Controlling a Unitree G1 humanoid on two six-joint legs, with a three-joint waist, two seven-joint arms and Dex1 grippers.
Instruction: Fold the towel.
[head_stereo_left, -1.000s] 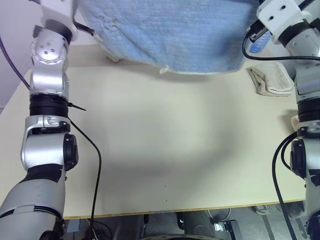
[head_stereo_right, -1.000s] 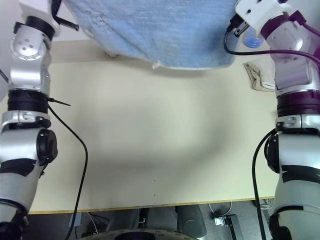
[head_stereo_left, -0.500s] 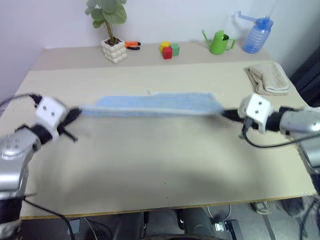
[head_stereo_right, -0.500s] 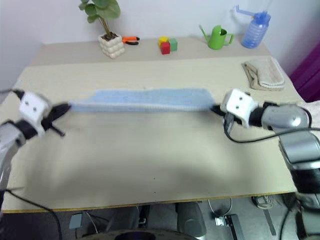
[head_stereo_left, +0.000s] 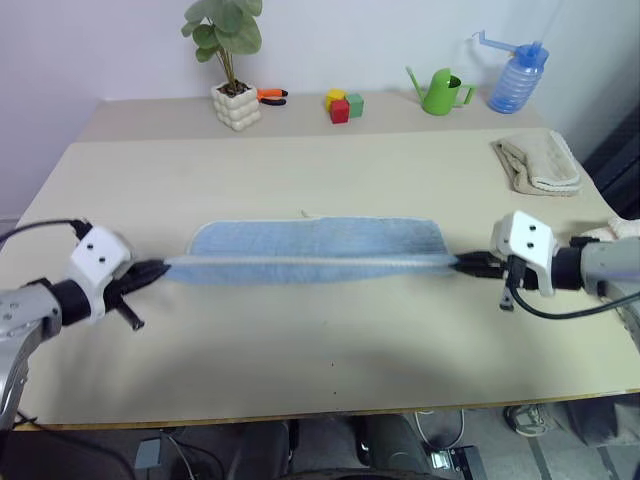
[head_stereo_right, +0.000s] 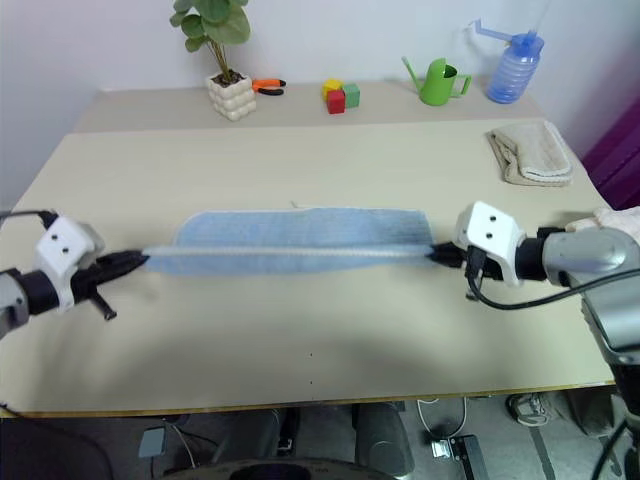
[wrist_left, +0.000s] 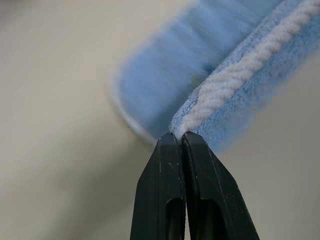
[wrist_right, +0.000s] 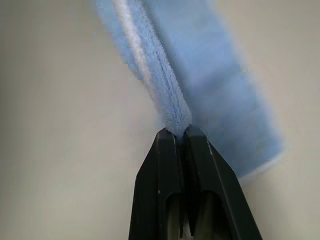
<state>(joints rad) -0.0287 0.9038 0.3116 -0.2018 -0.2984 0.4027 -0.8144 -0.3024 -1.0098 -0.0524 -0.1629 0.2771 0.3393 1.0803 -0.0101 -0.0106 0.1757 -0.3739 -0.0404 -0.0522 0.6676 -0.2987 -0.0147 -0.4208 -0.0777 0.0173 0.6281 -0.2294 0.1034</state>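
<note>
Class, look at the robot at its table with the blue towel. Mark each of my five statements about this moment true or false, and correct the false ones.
1. Each hand pinches one end of the towel. True: the left hand and the right hand are both shut on its edge.
2. The towel lies crumpled in a heap. False: it is stretched out long between the two hands.
3. A beige folded towel lies at the table's far right. True.
4. The green watering can stands on the blue towel. False: it stands at the back of the table, apart from it.
5. The potted plant has tipped over. False: it stands upright at the back.
</note>
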